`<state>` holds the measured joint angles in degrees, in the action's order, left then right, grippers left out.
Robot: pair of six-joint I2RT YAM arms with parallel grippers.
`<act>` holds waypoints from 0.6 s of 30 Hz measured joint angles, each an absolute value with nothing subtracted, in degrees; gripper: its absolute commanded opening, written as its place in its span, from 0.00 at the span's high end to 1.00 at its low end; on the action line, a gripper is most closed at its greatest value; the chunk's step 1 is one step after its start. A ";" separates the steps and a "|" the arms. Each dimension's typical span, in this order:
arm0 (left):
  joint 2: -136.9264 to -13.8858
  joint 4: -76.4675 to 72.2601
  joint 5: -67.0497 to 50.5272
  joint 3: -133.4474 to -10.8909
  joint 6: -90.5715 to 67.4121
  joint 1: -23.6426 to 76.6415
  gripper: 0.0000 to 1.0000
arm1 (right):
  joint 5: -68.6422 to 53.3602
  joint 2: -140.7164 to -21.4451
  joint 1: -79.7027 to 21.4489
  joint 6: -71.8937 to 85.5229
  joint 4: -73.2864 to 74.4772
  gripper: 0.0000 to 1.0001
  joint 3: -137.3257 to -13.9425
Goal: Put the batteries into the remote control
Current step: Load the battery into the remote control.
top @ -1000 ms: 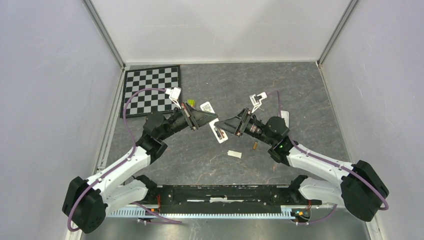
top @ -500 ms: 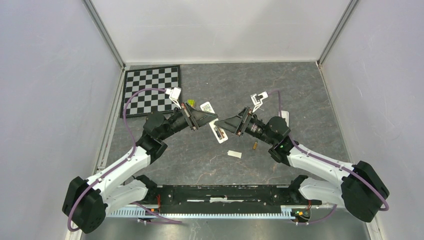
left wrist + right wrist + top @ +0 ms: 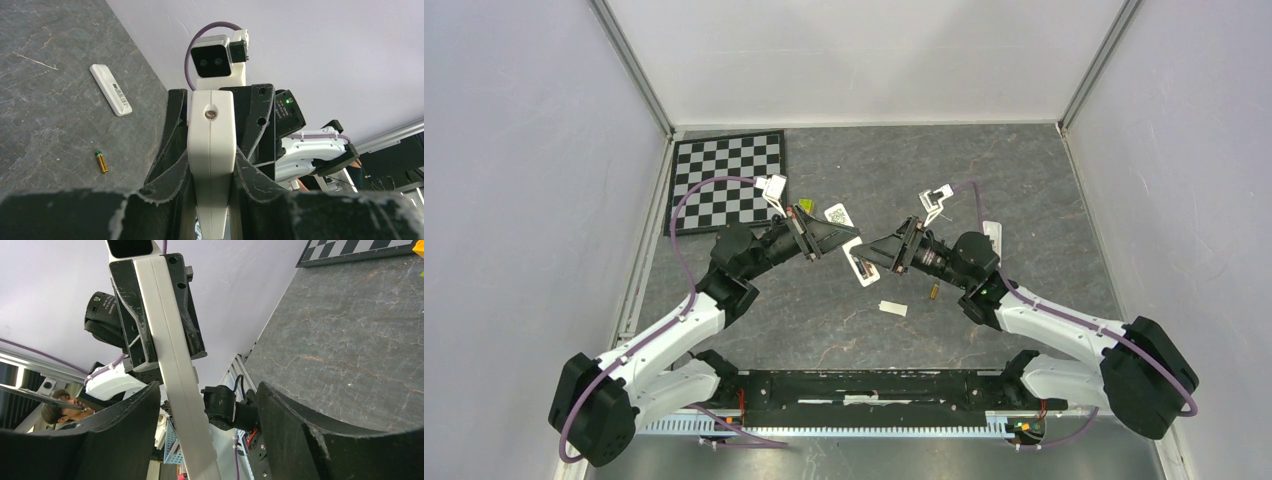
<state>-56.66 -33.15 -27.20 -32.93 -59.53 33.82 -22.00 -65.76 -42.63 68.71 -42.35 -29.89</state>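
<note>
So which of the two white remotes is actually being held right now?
The remote clamped in the left end effector, up off the table. The other remote lies flat on it, untouched.

I read no legible text anywhere. Upper left, left wrist view: white flat plastic bar (image 3: 110,90) carries a printed label, characters too small to read.

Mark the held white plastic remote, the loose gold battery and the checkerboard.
White plastic remote control (image 3: 210,150), left wrist view, middle of its narrow face.
Small gold cylindrical battery (image 3: 102,162), left wrist view, mid-body.
Black-and-white checkerboard sheet (image 3: 729,155), top view, central squares.
</note>
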 measured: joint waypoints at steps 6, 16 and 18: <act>-56.88 -32.84 -27.22 -32.93 -59.51 33.82 0.98 | -22.68 -66.15 -42.63 68.40 -41.91 0.33 -30.13; -57.08 -31.97 -27.07 -32.93 -60.84 33.80 0.98 | -23.44 -66.15 -42.63 67.64 -42.39 0.40 -30.15; -57.08 -31.79 -26.96 -32.93 -61.36 33.80 0.98 | -23.51 -66.08 -42.63 67.64 -42.61 0.41 -30.11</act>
<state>-57.08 -31.79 -26.96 -32.93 -61.36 33.80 -23.51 -66.08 -42.63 67.64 -42.61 -30.11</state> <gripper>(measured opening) 0.300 0.606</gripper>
